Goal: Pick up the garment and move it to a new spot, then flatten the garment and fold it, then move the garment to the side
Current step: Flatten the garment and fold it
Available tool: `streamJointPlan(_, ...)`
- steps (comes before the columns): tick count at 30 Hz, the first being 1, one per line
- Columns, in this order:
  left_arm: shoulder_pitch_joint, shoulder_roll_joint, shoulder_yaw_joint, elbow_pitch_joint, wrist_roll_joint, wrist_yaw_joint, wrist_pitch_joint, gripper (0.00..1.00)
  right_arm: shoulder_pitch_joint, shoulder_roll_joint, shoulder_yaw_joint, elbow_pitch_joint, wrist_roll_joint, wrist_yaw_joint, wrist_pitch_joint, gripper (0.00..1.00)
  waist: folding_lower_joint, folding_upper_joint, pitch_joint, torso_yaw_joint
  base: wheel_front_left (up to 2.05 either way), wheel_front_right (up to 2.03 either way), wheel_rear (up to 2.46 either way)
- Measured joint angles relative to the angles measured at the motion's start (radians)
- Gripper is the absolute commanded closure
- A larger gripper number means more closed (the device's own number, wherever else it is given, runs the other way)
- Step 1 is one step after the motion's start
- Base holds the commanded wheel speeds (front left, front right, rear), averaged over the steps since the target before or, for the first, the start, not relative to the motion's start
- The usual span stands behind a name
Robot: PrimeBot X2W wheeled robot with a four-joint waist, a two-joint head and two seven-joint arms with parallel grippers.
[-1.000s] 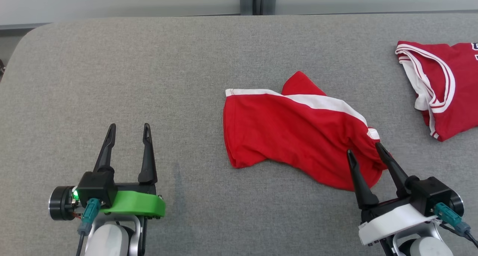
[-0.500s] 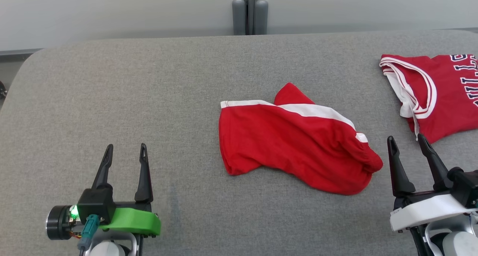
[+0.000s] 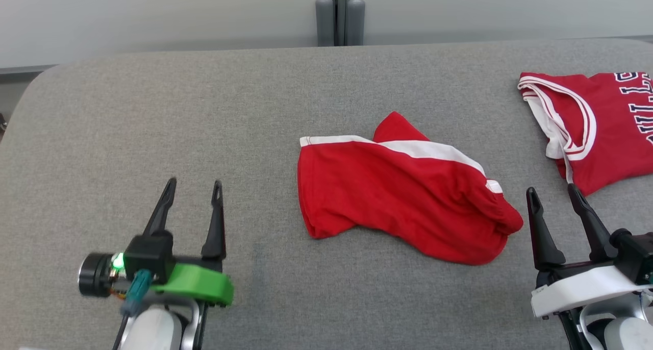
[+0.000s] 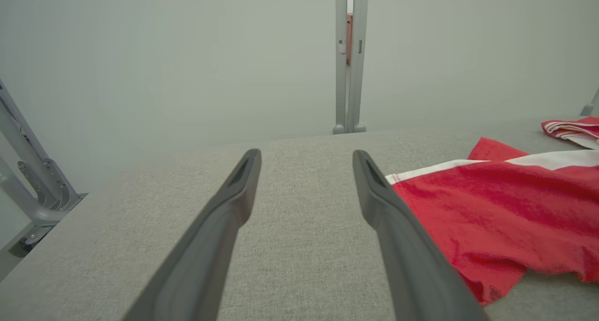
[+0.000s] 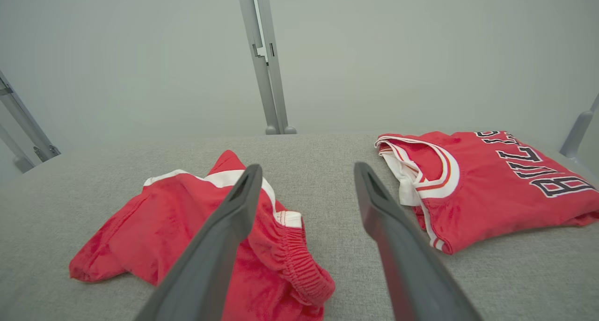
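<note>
Grey table [image 3: 204, 110], lettered jersey [image 3: 609, 130] near crumpled shorts [image 3: 398, 192]

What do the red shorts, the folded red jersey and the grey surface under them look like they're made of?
Red shorts: soft matte knit, perhaps cotton or polyester; they rumple, with a gathered elastic waistband.
Red jersey: smoother fabric, probably synthetic; flat folds, white trim, dark lettering.
Grey surface: matte woven upholstery cloth, flecked weave, likely padded given its rounded corner.

Lab-like bay: grey padded table [image 3: 153, 110], plain wall panels [image 3: 153, 13], metal post [image 3: 335, 18].
</note>
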Motion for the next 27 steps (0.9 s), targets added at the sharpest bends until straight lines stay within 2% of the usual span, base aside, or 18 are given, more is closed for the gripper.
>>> streamJointPlan(5,-0.178,-0.020,-0.068,0.044,0.000,-0.064,0.075,0.00,-0.028,-0.009,0.012,-0.024,0.003,0.000,0.009,0.00,0.0000,0.0000,0.040,-0.007,0.00,0.00,0.00)
streamJointPlan(11,-0.412,-0.059,-0.162,0.237,-0.036,-0.124,0.186,0.00,-0.073,-0.014,0.027,-0.033,0.012,0.000,0.007,0.00,0.0000,0.0000,0.108,-0.037,0.00,0.00,0.00)
streamJointPlan(15,-0.523,-0.069,-0.198,0.412,-0.079,-0.141,0.239,0.00,-0.094,-0.015,0.035,-0.030,0.018,0.000,0.000,0.00,0.0000,0.0000,0.148,-0.066,0.00,0.00,0.00)
streamJointPlan(21,-0.668,-0.072,-0.224,0.681,-0.148,-0.156,0.263,0.00,-0.121,-0.015,0.046,-0.016,0.028,0.000,-0.012,0.00,0.0000,0.0000,0.208,-0.113,0.00,0.00,0.00)
streamJointPlan(26,-0.737,-0.073,-0.247,0.832,-0.201,-0.160,0.286,0.00,-0.139,-0.023,0.056,0.002,0.040,0.000,-0.021,0.00,0.0000,0.0000,0.246,-0.143,0.00,0.00,0.00)
streamJointPlan(27,-0.749,-0.073,-0.254,0.848,-0.218,-0.160,0.288,0.23,-0.140,-0.028,0.057,0.006,0.043,0.000,-0.021,0.00,0.0000,0.0000,0.252,-0.147,0.00,0.00,0.00)
